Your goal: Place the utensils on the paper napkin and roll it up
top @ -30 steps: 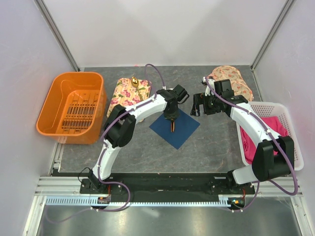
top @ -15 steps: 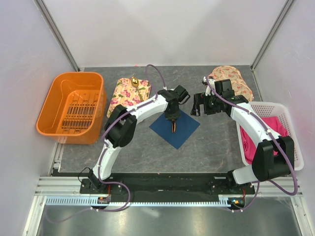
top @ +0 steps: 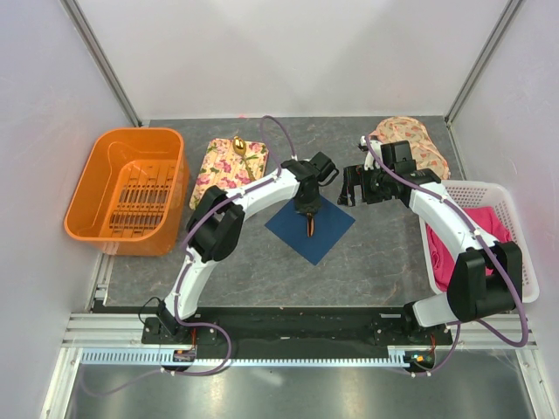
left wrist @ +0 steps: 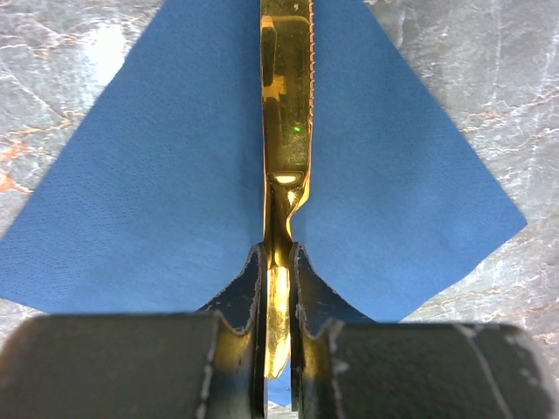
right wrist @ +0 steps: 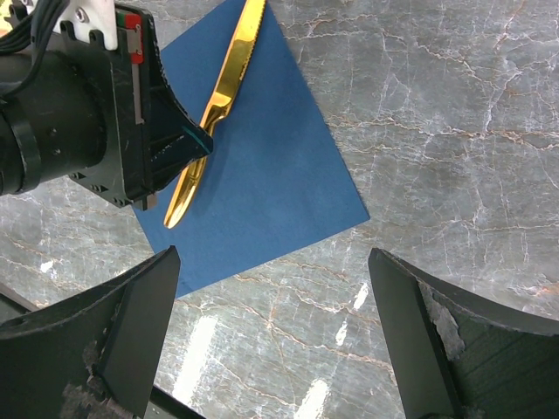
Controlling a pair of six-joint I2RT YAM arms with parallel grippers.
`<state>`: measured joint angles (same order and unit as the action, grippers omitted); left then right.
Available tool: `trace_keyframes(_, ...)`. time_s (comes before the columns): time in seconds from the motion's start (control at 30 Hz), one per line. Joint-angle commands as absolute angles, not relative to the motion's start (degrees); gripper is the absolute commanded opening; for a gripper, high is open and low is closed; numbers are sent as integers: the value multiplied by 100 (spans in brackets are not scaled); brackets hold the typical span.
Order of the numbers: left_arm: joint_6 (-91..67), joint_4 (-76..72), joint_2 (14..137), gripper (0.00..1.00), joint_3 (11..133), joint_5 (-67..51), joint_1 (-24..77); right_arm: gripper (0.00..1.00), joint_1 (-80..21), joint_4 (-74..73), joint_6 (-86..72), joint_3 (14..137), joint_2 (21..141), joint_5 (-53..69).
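Two tools are mine, and the work lies between them. Far to the left of my left tool [top: 306,208] an orange basket [top: 127,192] sits on the tabletop [top: 376,262]. Nearer, just left of and behind that tool, a floral tray [top: 223,170] carries one gold spoon [top: 238,145] at its far end.

My left tool is pressed together on the handle of a gold knife [left wrist: 286,105], pinching it edge-on between the two fingers [left wrist: 240,292]. The serrated blade runs straight out ahead of the tool. Directly beneath it lies the navy paper napkin [left wrist: 157,201], spread flat as a diamond and narrowing ahead of the tool, with the knife along its middle line. From the wrist view I cannot quite tell whether the blade touches the paper or hangs just above it.

To the right, my right tool [right wrist: 272,257] is spread wide and holds nothing. It hovers over the tabletop just beside the napkin's right corner, and beyond its left finger I see the left tool and the knife. Behind the right tool lies a floral cloth bundle [top: 415,144]. Well to its right, a white basket [top: 521,262] holds pink cloth [top: 489,223].
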<state>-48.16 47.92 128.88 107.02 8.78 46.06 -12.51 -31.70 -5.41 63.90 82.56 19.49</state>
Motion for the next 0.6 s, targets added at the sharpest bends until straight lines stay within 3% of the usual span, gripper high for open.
trace_keyframes(0.0,-5071,4737,13016,2,11039,835,4684,98,-1222,-3006,-598,6407,8191,2013)
trace_keyframes(0.5,-5159,4799,13140,2,11065,958,4693,98,-1230,-3015,-624,6372,8147,2039)
trace_keyframes(0.57,-5133,4764,13113,9,11057,923,4693,98,-1222,-3015,-615,6372,8147,2039)
